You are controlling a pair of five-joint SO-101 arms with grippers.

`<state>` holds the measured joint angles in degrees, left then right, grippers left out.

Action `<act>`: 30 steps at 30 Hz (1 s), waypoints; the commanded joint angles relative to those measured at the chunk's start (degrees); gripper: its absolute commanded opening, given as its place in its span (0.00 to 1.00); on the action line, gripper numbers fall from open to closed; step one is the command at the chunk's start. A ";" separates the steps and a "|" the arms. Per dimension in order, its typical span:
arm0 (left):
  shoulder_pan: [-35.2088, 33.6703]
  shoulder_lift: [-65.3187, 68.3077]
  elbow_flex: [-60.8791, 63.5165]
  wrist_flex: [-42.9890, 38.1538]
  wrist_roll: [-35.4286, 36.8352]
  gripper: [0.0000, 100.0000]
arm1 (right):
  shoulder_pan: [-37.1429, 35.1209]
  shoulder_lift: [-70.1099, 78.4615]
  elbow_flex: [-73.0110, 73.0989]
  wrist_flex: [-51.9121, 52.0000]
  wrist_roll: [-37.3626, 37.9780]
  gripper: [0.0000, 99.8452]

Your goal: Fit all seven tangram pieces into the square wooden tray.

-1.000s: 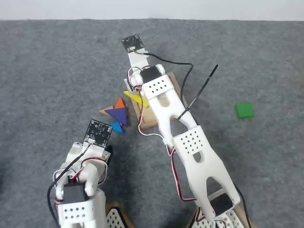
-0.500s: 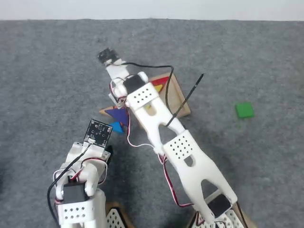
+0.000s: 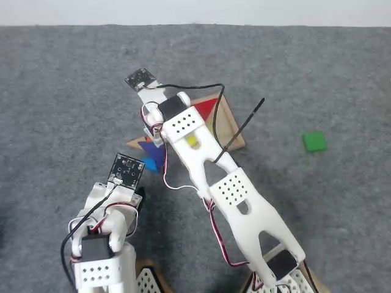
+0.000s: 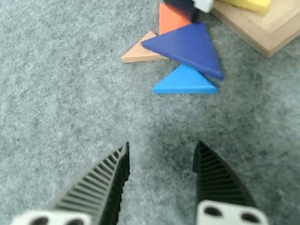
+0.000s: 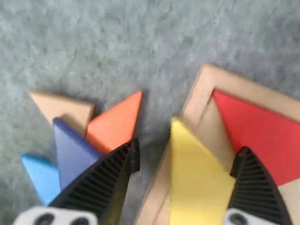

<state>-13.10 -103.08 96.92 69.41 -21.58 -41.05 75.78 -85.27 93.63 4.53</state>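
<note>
grey carpet (image 3: 73,91) covered the table in the high view, where the square wooden tray (image 3: 227,125) sat near the middle holding a red triangle (image 3: 206,108), and a green square (image 3: 314,141) lay well apart from it. the right arm (image 3: 244,195) stretched over the tray's edge and the left arm (image 3: 101,268) sat low beside it. in the left wrist view, the left gripper (image 4: 161,152) hovered over bare carpet, fingers spread with nothing between them, near a light blue triangle (image 4: 185,82), a dark blue triangle (image 4: 187,44), a tan triangle (image 4: 138,53) and an orange triangle (image 4: 171,18). in the right wrist view, the right gripper (image 5: 187,155) had its fingers wide on either side of the yellow piece (image 5: 199,187), which lay across the tray's rim; one finger seemed to touch it, though that was hard to tell.
</note>
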 commanded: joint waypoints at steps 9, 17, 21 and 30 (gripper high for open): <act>-0.35 -0.88 -0.48 0.35 -0.79 0.21 | -0.92 -2.68 -10.46 8.13 6.51 0.29; -0.35 -0.88 -0.48 0.35 -0.79 0.21 | -3.12 0.40 -8.09 9.27 8.62 0.13; -0.35 -0.88 -0.48 0.35 -0.79 0.21 | -4.00 1.98 -7.82 9.63 10.02 0.13; -0.35 -0.88 -0.48 0.26 -0.79 0.21 | -3.56 1.63 -7.82 9.63 9.14 0.12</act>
<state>-13.10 -103.08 96.92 69.41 -21.58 -43.87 78.07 -92.92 100.48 13.93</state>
